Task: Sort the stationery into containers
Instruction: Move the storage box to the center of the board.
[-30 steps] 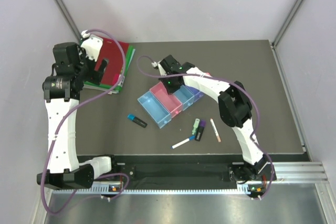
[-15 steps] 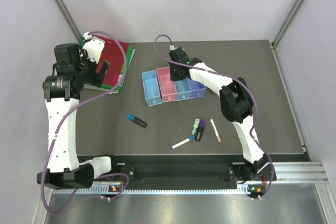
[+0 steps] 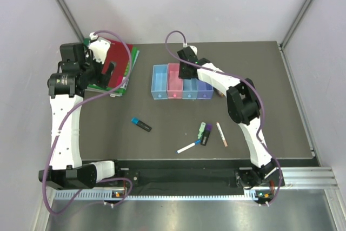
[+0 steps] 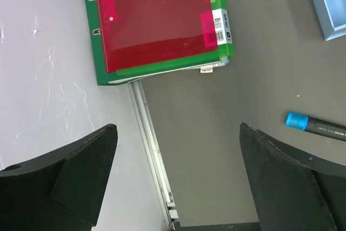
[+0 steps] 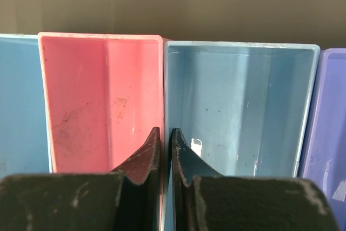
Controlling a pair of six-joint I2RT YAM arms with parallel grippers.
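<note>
Stationery lies loose on the tabletop [image 3: 270,79], toward your side. A blue-capped highlighter [image 3: 141,125] sits alone to the left. A green marker [image 3: 201,129], a purple highlighter [image 3: 206,134], a white pen [image 3: 188,147] and a thin pinkish pen [image 3: 221,133] form a close cluster.

All of them look light, stiff and smooth-barrelled, so expect them to roll or skid. Take each one across the middle of its barrel, jaws square to its length. The marker and purple highlighter lie just beside each other, so they leave little room between them.

The bins [image 3: 160,83] stand in a row farther back. Your right jaws pinch the thin wall shared by the pink bin [image 5: 97,96] and the light blue bin [image 5: 238,101]. That plastic looks light and likely to slide when tugged.

Your left jaws are spread wide, holding nothing, above the binders [image 4: 157,20] at the far left.
</note>
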